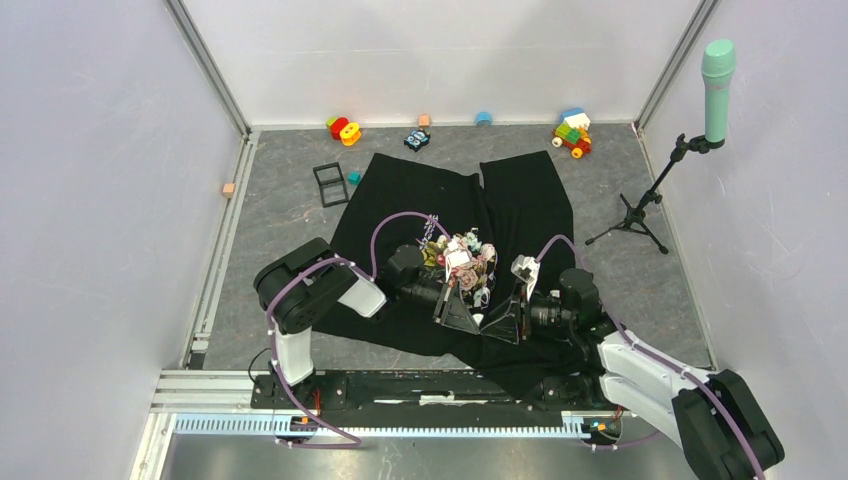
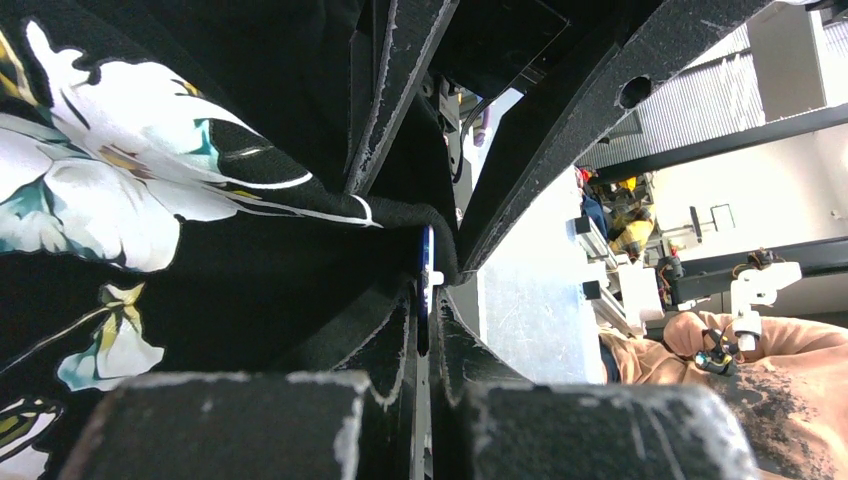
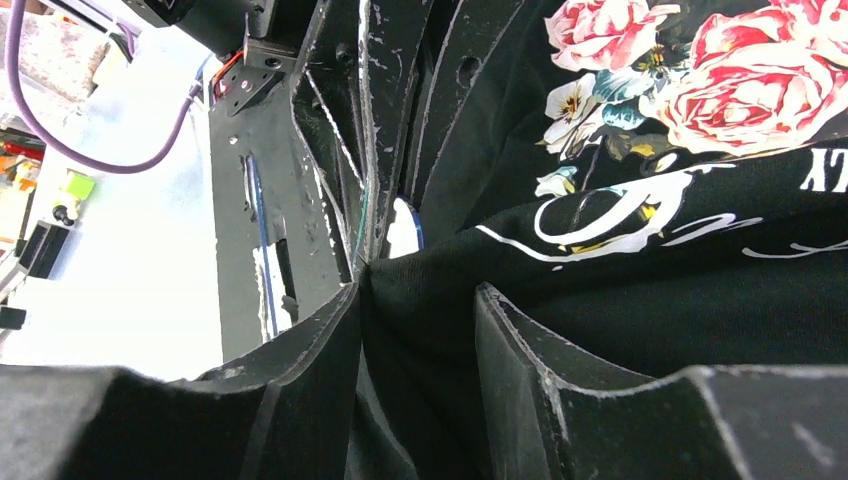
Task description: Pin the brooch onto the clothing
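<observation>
Black short-sleeved T-shirt with a rose print (image 1: 520, 190) lies on the grey counter (image 1: 280, 215), its chest bunched up between the arms. Left end effector (image 2: 428, 300) is pressed together on the small round blue brooch (image 2: 427, 262), held edge-on against the cloth. Right end effector (image 3: 418, 310) is closing on a raised fold. This looks like the pinning step; next, the pin must pierce that fold.

Your clothing (image 1: 520, 190) lies mid-table. On its print, your left gripper (image 1: 455, 303) sits at 9 o'clock and your right gripper (image 1: 505, 318) at 3, tips nearly meeting. The brooch (image 2: 427, 275) is between the left fingers, against a fold between the right ones. The frame case (image 1: 330, 183) is at 11 and the microphone stand (image 1: 640, 205) at 2.
</observation>
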Action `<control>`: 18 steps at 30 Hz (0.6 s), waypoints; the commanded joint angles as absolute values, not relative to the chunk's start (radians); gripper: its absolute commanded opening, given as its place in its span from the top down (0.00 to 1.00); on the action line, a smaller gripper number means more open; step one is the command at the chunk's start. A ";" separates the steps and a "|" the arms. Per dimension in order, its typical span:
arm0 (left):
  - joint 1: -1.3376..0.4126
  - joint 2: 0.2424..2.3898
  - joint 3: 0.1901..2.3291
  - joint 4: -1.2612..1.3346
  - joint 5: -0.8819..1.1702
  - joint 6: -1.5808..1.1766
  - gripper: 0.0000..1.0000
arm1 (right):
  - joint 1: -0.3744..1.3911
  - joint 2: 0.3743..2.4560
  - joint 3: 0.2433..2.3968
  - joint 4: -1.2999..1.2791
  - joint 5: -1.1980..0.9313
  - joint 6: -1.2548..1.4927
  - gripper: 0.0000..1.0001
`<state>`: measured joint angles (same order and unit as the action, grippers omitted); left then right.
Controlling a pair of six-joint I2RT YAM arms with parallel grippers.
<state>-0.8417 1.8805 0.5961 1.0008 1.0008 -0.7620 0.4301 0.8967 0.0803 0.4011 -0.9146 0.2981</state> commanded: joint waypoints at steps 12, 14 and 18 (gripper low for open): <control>-0.851 1.816 0.595 1.019 1.046 -0.736 0.98 | 0.453 0.973 0.113 0.584 -0.915 0.391 0.58; -0.854 1.811 0.592 1.014 1.049 -0.730 0.98 | 0.453 0.983 0.114 0.597 -0.920 0.402 0.61; -0.858 1.800 0.589 0.995 1.060 -0.713 0.98 | 0.453 1.001 0.120 0.600 -0.931 0.406 0.67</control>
